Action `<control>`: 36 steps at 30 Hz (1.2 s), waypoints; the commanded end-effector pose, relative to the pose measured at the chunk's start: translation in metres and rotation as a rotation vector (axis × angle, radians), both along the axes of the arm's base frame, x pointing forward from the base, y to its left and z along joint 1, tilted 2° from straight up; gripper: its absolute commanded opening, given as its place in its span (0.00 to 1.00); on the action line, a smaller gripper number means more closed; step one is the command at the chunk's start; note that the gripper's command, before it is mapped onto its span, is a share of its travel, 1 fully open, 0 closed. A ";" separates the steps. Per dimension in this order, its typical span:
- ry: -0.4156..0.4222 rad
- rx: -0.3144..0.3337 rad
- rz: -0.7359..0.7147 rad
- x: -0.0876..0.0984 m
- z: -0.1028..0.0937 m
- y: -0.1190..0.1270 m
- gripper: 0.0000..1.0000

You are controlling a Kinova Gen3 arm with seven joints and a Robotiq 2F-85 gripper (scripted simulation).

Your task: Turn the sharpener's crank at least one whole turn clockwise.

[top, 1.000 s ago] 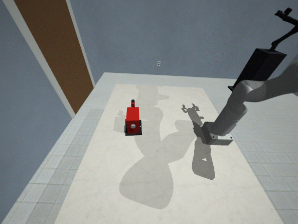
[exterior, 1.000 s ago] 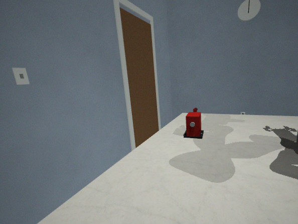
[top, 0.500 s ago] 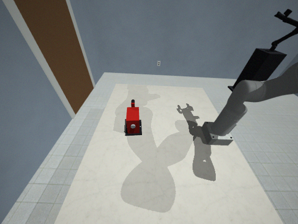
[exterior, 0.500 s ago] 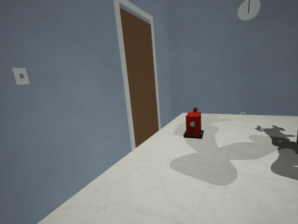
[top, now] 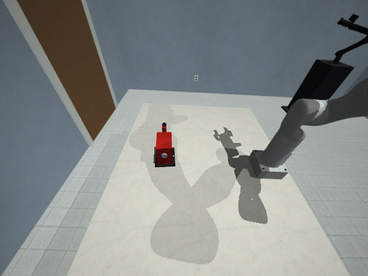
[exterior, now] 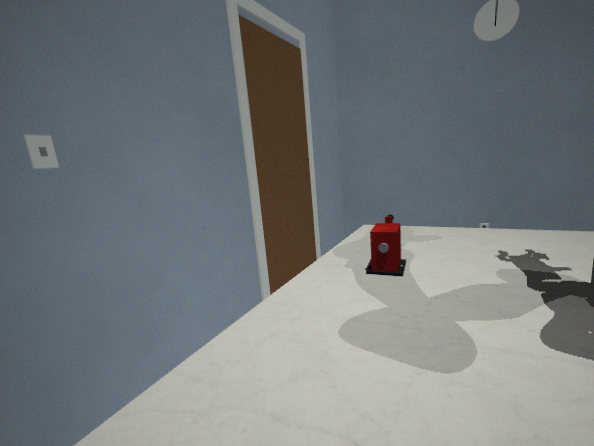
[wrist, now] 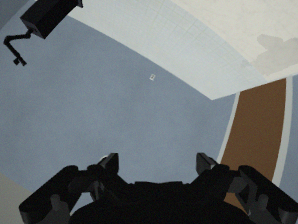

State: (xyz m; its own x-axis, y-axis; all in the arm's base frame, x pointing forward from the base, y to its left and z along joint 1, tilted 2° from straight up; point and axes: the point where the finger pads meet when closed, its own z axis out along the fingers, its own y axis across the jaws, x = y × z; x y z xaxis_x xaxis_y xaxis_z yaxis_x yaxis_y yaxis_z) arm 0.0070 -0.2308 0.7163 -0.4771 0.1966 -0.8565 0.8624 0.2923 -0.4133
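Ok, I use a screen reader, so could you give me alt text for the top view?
A red pencil sharpener stands on a dark base on a pale table, its crank knob on top at the far end. The grey arm rises from the table's right side, casting shadows; its gripper is out of frame.

Pencil sharpeners: one, red [top: 163, 148], standing on my bench [top: 198, 223] on the left side.
Sharpener bases: one, dark [top: 165, 164], under the red body.
Crank knobs: one [top: 163, 125], at the sharpener's far end.
Round grey ports: one [exterior: 383, 247], on the sharpener's near face.
Arms: one, mine [top: 291, 133], on the right.
Arm mounts: one grey block [top: 267, 168] on the bench.
Claws: one, mine [wrist: 154, 163], with two fingers spread wide and bare.
Doors: one, brown [exterior: 280, 150], far left.
Wall clocks: one [exterior: 496, 19].
Wall switch plates: one [exterior: 41, 151].
Wall sockets: one [top: 196, 77].
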 end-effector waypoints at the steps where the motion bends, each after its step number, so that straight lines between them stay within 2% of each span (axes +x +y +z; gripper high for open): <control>1: 0.042 -0.008 0.021 0.011 0.003 0.003 1.00; 4: 0.039 -0.006 0.022 0.011 0.001 0.003 1.00; 5: 0.099 -0.020 0.057 0.031 0.005 0.006 1.00; 10: 0.096 -0.017 0.058 0.031 0.003 0.005 1.00; 11: 0.156 -0.031 0.093 0.051 0.006 0.008 1.00; 17: 0.153 -0.027 0.094 0.051 0.005 0.008 1.00; 18: 0.215 -0.041 0.130 0.072 0.007 0.010 1.00; 24: 0.211 -0.037 0.130 0.071 0.005 0.010 1.00; 25: 0.276 -0.052 0.166 0.093 0.006 0.013 1.00; 32: 0.271 -0.047 0.167 0.092 0.004 0.012 1.00; 33: 0.338 -0.062 0.203 0.115 0.005 0.016 1.00; 36: 0.335 -0.059 0.203 0.114 0.004 0.016 1.00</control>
